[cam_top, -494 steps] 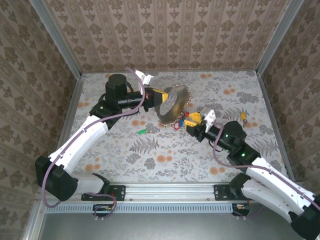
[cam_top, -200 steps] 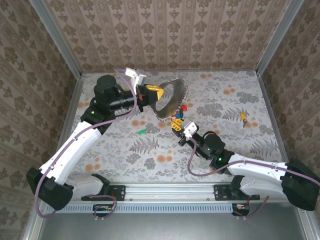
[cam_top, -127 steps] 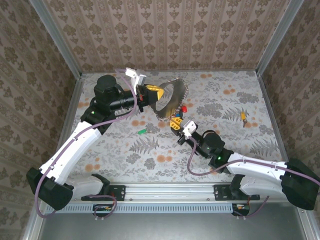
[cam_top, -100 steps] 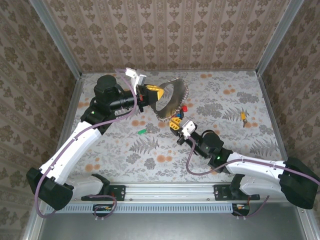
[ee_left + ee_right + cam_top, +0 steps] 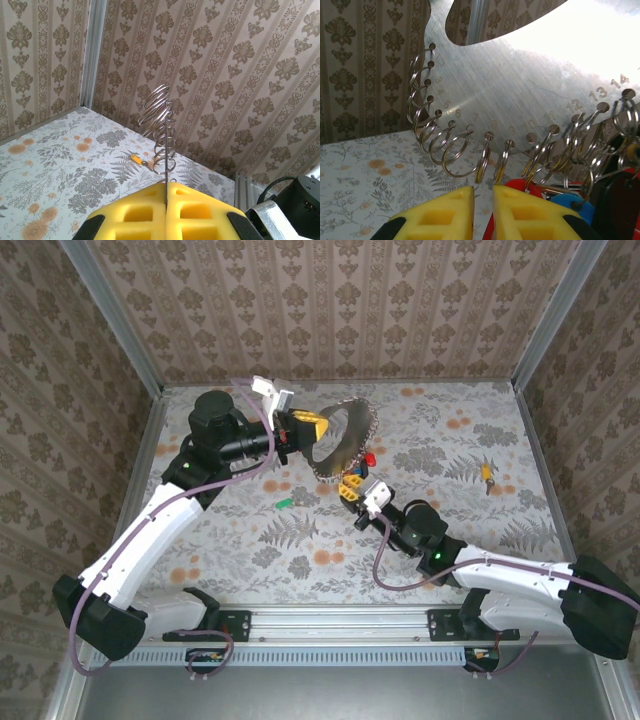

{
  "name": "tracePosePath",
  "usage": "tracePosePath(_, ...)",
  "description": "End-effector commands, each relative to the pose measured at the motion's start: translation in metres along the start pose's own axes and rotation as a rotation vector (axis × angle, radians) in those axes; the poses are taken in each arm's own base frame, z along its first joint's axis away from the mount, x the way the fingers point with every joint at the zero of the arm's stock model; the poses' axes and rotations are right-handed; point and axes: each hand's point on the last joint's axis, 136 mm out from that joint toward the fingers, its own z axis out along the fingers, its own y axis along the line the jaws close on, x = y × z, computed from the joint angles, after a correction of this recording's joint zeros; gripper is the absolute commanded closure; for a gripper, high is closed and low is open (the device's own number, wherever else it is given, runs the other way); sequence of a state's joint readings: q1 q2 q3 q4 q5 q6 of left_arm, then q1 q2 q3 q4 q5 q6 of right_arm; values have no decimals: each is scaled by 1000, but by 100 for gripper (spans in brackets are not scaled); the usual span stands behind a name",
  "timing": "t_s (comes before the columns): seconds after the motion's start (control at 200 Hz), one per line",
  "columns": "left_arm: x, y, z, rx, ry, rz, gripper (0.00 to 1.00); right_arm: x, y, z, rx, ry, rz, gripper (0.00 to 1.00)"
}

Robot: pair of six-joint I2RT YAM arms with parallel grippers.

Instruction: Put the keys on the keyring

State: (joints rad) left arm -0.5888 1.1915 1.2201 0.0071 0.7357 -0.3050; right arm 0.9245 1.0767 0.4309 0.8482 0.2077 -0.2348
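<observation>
1. From above, the left gripper's [image 5: 303,426] jaws clamp a round metal plate [image 5: 340,445] over the table [image 5: 300,552]. The right gripper [image 5: 352,487] sits just under it, near a red key [image 5: 369,457]. A green key [image 5: 284,503] lies apart.
2. Left wrist: the plate's thin edge is pinched, rings [image 5: 157,112] above.
3. Right wrist: jaws a little apart, empty, under hanging rings; blue key [image 5: 567,202] beside.

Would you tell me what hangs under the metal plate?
Split rings thread the metal plate's holes; a red key head and a blue key head hang lower, blades covered by the right gripper's fingers.
</observation>
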Motion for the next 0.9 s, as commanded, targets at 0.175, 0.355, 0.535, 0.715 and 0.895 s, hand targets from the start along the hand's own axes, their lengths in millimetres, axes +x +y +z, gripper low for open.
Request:
tracePosePath(0.175, -26, -20, -11, 42, -154, 185, 100, 12, 5, -14, -33, 3, -91, 79)
tracePosePath(0.355, -23, -16, -6, 64, -130, 178, 100, 7, 11, -14, -91, -24, -155, 78)
tracePosePath(0.535, -23, -11, -3, 62, -121, 160, 100, -7, 7, -9, -85, -65, -144, 78)
tracePosePath(0.715, -24, -7, -4, 56, -122, 159, 100, -14, 1, -7, -70, -78, -145, 76)
tracePosePath(0.895, -29, -2, -7, 39, -144, 151, 100, -15, 1, -4, -86, -82, -139, 77)
